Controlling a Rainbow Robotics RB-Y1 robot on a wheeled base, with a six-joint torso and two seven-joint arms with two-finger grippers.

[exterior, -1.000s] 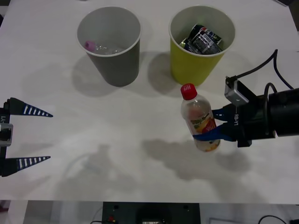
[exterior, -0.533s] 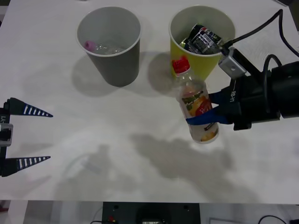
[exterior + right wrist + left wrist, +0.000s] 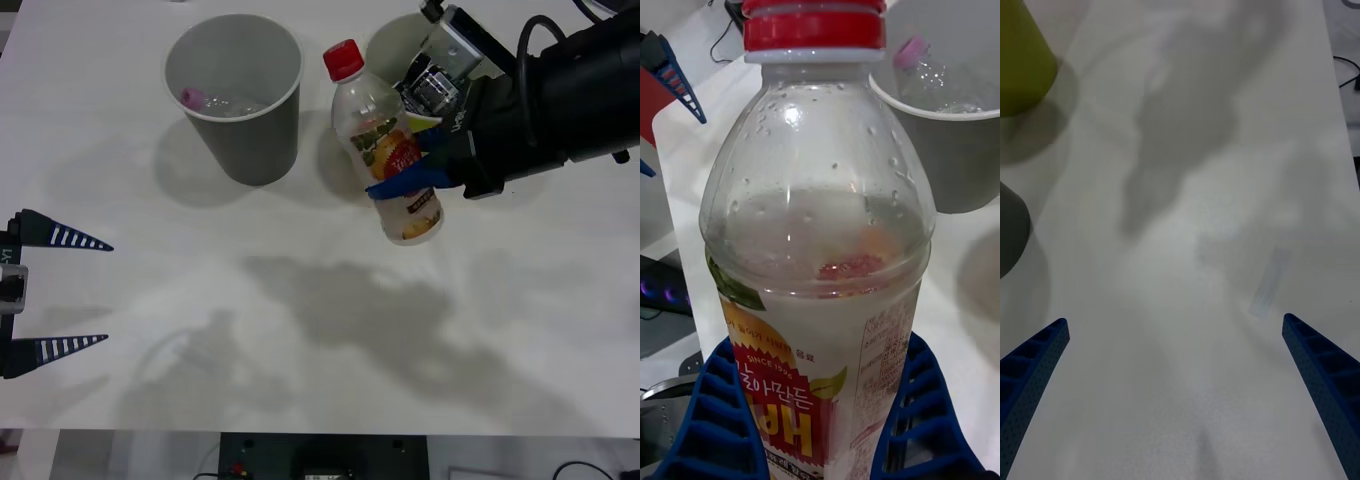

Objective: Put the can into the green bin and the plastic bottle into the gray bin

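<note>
White tabletop (image 3: 300, 330) under soft shadows; cables at far right edge. Gray bin (image 3: 235, 100) at back holds pink-capped clear bottle (image 3: 215, 100). Green bin (image 3: 385, 50) beside it, largely hidden behind right arm; dark can (image 3: 430, 88) partly seen inside. Right tool (image 3: 415, 180) clamped on plastic bottle (image 3: 385, 145), lifted off tabletop, tilted, between bins. Left tool (image 3: 40, 290) spread apart at near left edge.
</note>
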